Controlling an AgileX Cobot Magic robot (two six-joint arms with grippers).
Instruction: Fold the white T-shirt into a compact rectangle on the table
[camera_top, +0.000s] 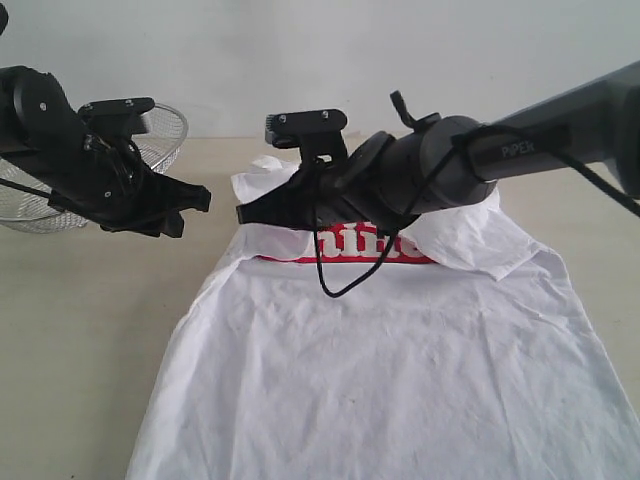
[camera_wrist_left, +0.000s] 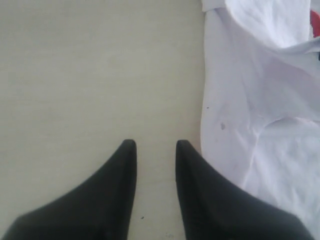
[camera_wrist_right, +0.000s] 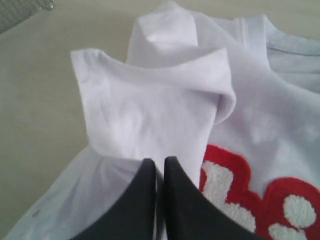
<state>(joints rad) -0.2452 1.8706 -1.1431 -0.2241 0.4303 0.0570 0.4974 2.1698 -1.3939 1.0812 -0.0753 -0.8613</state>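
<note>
Right gripper (camera_wrist_right: 159, 161) closed, apparently pinching white T-shirt (camera_wrist_right: 150, 110) (its sleeve fold); left gripper (camera_wrist_left: 156, 144) open above table (camera_wrist_left: 75, 75).

Table (camera_top: 80, 350) left of white T-shirt (camera_top: 400, 380): bare strip, you are getting clear passage. Far left: wire basket (camera_top: 165, 130) is blocking. Shirt's chest: right arm (camera_top: 540, 130) is crossing, barring your reach. Lower shirt is lying unobstructed.

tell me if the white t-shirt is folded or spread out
Mostly spread: the white T-shirt body lies flat on the table. Only the top is bunched, one sleeve flopped over the red lettering.
</note>
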